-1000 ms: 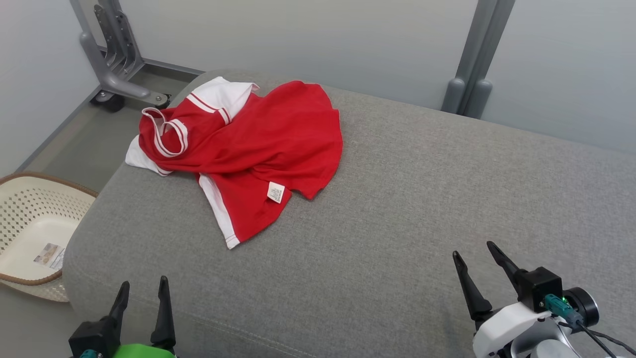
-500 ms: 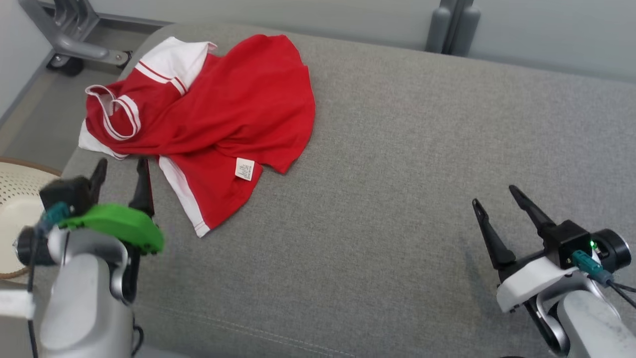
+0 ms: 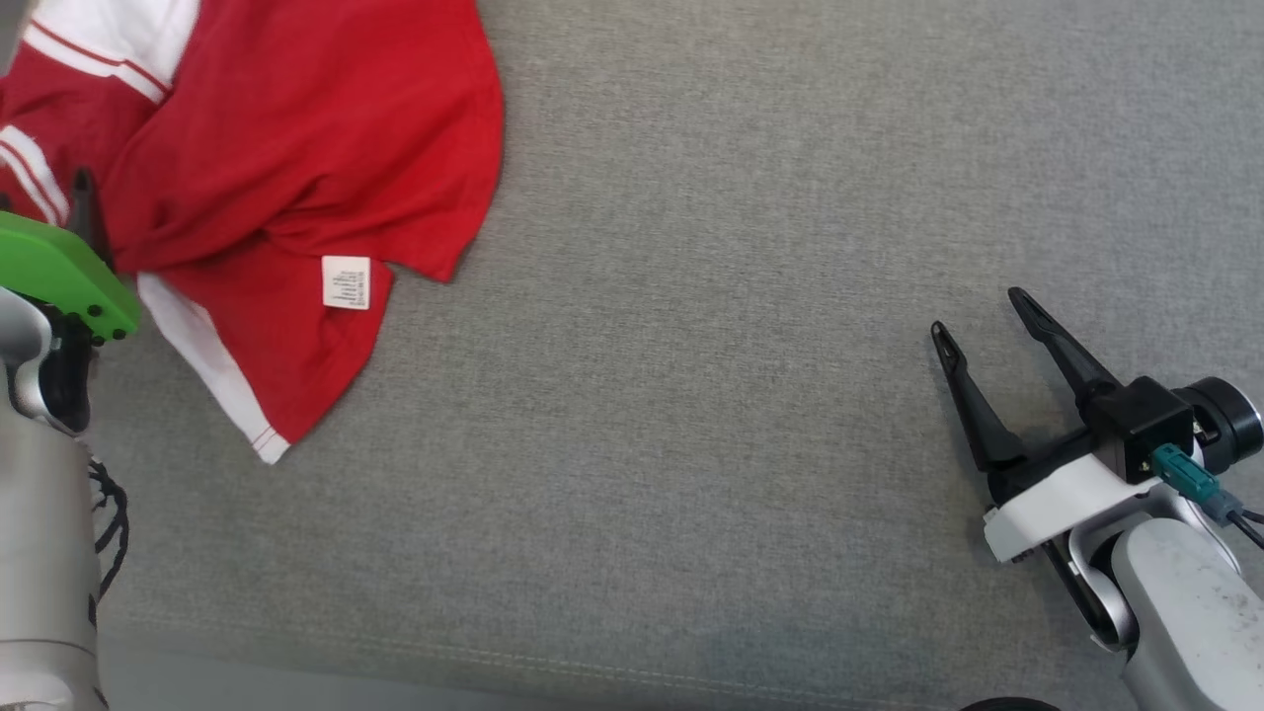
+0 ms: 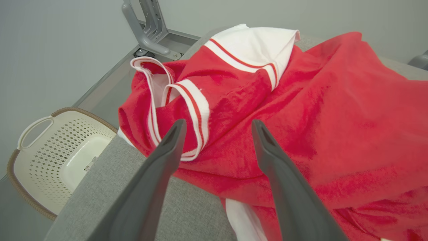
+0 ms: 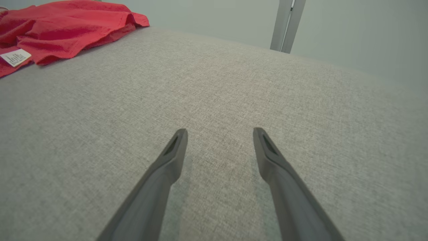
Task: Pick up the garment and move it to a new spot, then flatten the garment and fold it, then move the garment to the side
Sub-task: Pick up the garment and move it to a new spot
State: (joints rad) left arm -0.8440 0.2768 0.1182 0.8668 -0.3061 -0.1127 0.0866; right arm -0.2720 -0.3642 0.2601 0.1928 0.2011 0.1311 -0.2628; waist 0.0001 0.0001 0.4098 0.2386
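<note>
The red garment (image 3: 296,148), trimmed in white with thin red stripes, lies crumpled in the upper left of the head view on a grey upholstered cushion (image 3: 691,395). Its white care label (image 3: 346,282) faces up, and a white-edged corner reaches toward the lower left. The left fingers (image 4: 167,150) are spread wide with nothing between them. In the left wrist view they rise from the bottom edge at the garment's near side, one in front of a striped white band and the other in front of plain red cloth; I cannot tell whether they touch the fabric. In the head view the arm's green cover (image 3: 59,276) sits at the left edge, just beside the garment. The right fingers (image 3: 963,390), at the lower right of the head view, are also spread wide and empty, over bare cushion well apart from the garment. A cream perforated basket (image 4: 43,150) stands at the lower left of the left wrist view, beside the cushion.
</note>
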